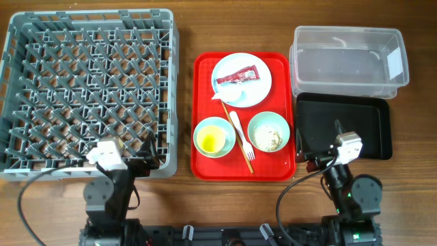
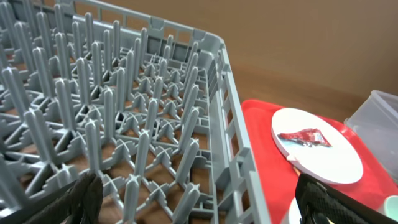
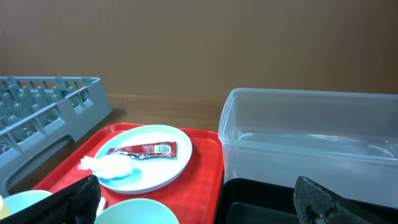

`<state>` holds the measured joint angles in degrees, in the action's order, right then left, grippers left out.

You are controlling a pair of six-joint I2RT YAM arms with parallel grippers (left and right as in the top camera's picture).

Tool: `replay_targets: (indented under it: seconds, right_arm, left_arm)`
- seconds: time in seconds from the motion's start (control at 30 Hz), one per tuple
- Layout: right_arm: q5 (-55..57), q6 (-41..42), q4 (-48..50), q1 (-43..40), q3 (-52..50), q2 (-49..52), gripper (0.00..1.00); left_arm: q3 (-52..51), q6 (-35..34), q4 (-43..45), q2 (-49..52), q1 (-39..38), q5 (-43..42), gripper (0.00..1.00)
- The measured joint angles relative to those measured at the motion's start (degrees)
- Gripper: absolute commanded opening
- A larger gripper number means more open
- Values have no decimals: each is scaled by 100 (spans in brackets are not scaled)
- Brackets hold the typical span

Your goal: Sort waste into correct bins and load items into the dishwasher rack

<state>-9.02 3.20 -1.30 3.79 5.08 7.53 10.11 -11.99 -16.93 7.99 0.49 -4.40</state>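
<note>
Across brown wood-grain table (image 1: 184, 27): grey plastic rack (image 1: 171, 89) bristling with upright pegs, glossy red tray (image 1: 205, 164), clear tub (image 1: 348, 29), matte black tray (image 1: 369, 130). On red tray: round pale plate (image 1: 256, 89) bearing red sachet (image 1: 237, 75) and crumpled paper (image 1: 229, 92), two bowls (image 1: 268, 130), white fork (image 1: 240, 137), thin chopstick (image 1: 229, 116). Left gripper (image 2: 205, 202) over rack's near corner, right gripper (image 3: 199, 199) over black tray, both spread wide, grasping nothing. Plain brown wall behind.

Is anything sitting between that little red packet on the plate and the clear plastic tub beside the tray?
Nothing visible stands in the way. The red sachet lies on top of the plate, and the clear tub sits open-topped next to the red tray. Only the tray's low rim and the tub's own wall lie between them.
</note>
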Motion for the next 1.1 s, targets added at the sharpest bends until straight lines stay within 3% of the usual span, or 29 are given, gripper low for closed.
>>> replay_targets:
  seconds: [0.3,0.43,0.57,0.63,0.7,0.8,1.1]
  right_arm:
    - [-531,109,-616,0,1746,2262,100]
    - [-905,111,-1495,0,2979,3600,100]
    - [-1126,57,-2645,0,4378,4837,100]
    - [-1174,-175,-3574,0,5045,5265,100]
    - [-1202,-317,-3884,0,5646,5705,100]
    - [-1338,-177,-3897,0,6159,6059,100]
    - [-1762,457,-3178,219,6220,6155,100]
  left_arm:
    - [2267,-37,-1541,2459,0,-17,100]
    - [3285,-42,-2393,3672,0,-17,100]
    - [3860,-42,-2662,4415,0,-17,100]
    - [3884,-42,-2736,4553,0,-17,100]
    - [3884,-42,-2859,4627,0,-20,100]
    - [3884,-42,-2942,4653,0,-20,100]
    - [3884,-42,-2940,4647,0,-20,100]
